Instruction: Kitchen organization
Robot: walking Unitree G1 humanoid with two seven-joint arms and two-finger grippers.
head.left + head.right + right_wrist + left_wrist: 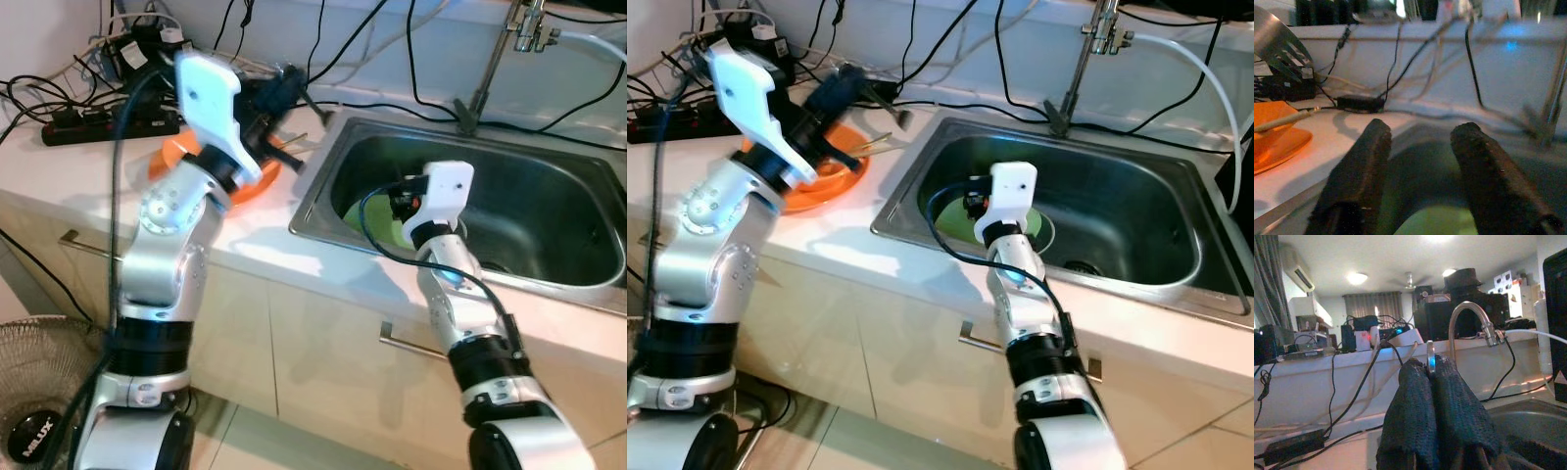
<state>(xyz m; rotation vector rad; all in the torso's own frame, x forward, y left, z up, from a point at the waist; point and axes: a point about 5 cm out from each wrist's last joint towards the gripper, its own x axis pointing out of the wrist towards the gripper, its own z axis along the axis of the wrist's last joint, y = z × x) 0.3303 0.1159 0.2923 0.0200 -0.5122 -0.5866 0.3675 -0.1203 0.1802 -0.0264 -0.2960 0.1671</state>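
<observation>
Left gripper [1431,382] is seen raised over orange plate [828,176] on counter, fingers pinched on a thin metal utensil [1430,357]. Right gripper [1422,161] (fingers spread, nothing held) is poised over sink [549,211], above green plate [1043,233].

The right hand [1420,161] has its two black fingers [1359,171] spread wide apart, with nothing between them. Under the fingers is the grey sink [1420,147], and something light green [1425,223] lies low down in it. Beside the sink is the white worktop [1327,147]. An orange plate [1278,142] sits on the worktop, and a pale stick [1283,120] rests across it. Above the plate a shiny metal fork points its tines down. Behind the sink, black cables [1400,63] hang down the white wall.
</observation>
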